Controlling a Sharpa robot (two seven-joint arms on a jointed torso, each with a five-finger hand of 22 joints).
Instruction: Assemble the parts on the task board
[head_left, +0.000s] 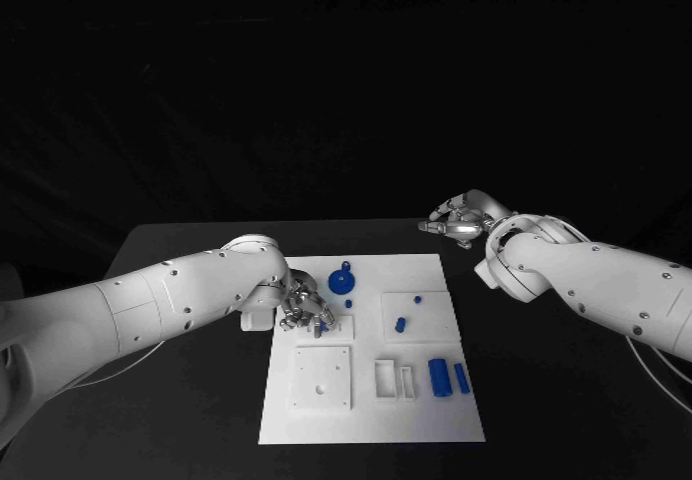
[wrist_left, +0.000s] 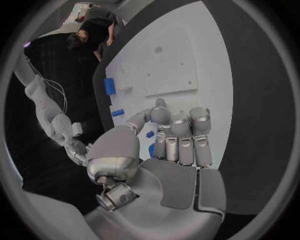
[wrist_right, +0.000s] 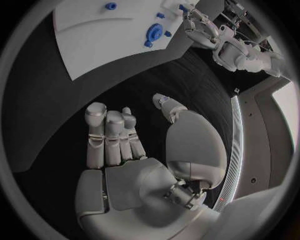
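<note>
Now left hand (head_left: 300, 308) hovering over task board (head_left: 433, 420), grasp unclear; right hand (head_left: 459, 225) empty, fingers apart; parts (head_left: 342, 281) looking light, rigid, pinch sides.

White task board (head_left: 433, 410) mid-table, small blue parts (head_left: 449, 378) scattered on it

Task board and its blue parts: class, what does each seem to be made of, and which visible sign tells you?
Task board: probably rigid plastic or painted sheet, matt white; flat, even surface with no glare and crisp raised blocks.
Blue parts: probably moulded or printed plastic; uniform saturated colour, dull finish. The look alone cannot settle either.
</note>
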